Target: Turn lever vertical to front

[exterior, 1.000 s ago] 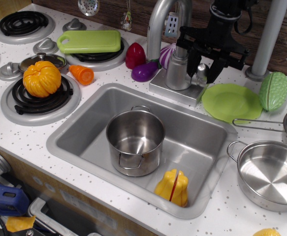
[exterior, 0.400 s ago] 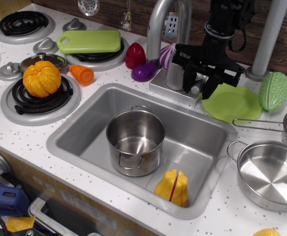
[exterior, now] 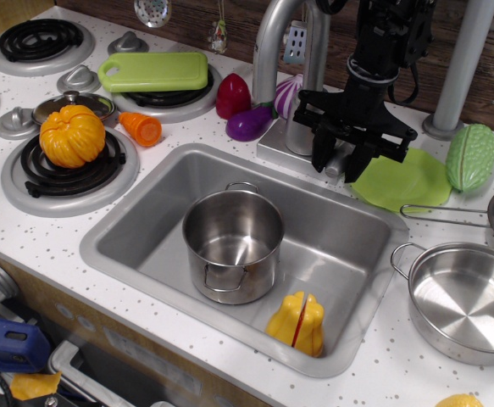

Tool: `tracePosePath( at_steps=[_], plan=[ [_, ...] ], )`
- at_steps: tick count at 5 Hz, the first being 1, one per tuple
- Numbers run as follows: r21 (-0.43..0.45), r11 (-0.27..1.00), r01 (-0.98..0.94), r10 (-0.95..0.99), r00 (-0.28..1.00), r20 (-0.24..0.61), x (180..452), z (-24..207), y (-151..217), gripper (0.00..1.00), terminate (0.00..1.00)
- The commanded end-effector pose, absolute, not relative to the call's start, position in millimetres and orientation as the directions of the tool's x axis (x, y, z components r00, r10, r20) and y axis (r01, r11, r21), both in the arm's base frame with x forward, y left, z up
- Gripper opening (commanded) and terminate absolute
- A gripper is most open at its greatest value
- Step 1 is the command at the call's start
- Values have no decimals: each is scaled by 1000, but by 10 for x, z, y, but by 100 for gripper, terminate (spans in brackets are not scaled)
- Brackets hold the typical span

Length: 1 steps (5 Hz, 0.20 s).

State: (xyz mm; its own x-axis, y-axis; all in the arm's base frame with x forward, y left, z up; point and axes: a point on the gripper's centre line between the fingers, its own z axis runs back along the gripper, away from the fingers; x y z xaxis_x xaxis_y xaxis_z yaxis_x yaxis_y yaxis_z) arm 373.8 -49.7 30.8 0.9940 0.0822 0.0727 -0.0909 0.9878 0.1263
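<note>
The lever (exterior: pixel 336 163) is a small silver-grey paddle on the right side of the faucet base (exterior: pixel 302 136), at the sink's back rim. It points down and forward toward the sink. My black gripper (exterior: pixel 340 159) comes down from above and straddles the lever, one finger on each side. The fingers (exterior: pixel 319 154) sit close against it, so the gripper looks shut on the lever. The lever's stub is hidden behind the gripper.
A tall curved spout (exterior: pixel 272 42) rises left of the gripper, and a thick grey pole (exterior: pixel 463 68) stands at the right. A green plate (exterior: pixel 403 178) lies just right of the lever. The sink (exterior: pixel 136 246) holds a steel pot (exterior: pixel 232 242) and a yellow toy (exterior: pixel 297 322). Pans (exterior: pixel 463 301) sit at the right.
The gripper has moved down and toward the front with the lever between its fingers. The lever has swung from pointing up and right to pointing down and forward.
</note>
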Motion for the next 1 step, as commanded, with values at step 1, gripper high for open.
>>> tracePosePath(
  at_steps=[1],
  plan=[
    [132,990,-53,38,993,115,3791,574,-465,100,100]
  ],
)
